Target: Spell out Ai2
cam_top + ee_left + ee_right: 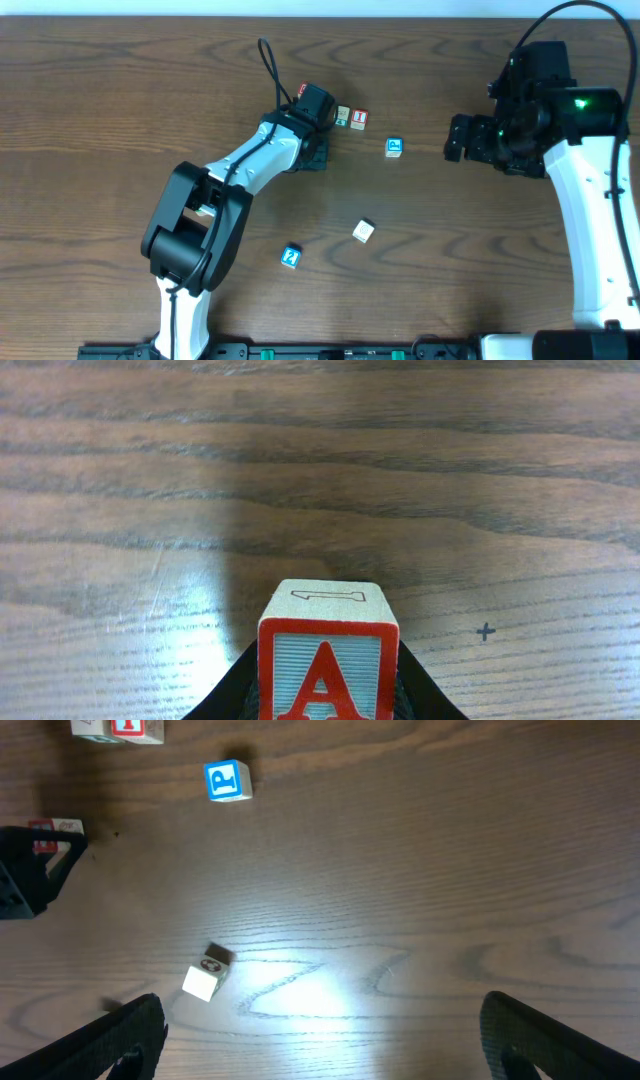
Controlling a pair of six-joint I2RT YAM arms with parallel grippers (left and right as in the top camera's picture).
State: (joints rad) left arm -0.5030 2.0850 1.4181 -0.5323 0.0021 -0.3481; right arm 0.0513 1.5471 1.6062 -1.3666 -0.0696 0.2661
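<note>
My left gripper (316,104) is shut on a red letter A block (328,660), held low over the table just left of two blocks: a beige one (343,117) and a red-and-white I block (360,119). In the overhead view only a red edge of the A block (305,90) shows. A blue block with a white character (291,256) lies at the front centre. My right gripper (458,138) is open and empty, raised over the right side; in the right wrist view its fingers (325,1030) spread wide above bare wood.
A blue P block (394,147) lies right of the I block and also shows in the right wrist view (227,780). A white block (364,231) sits mid-table, tilted, and shows in the right wrist view (207,975). A small cross mark (486,630) is on the wood.
</note>
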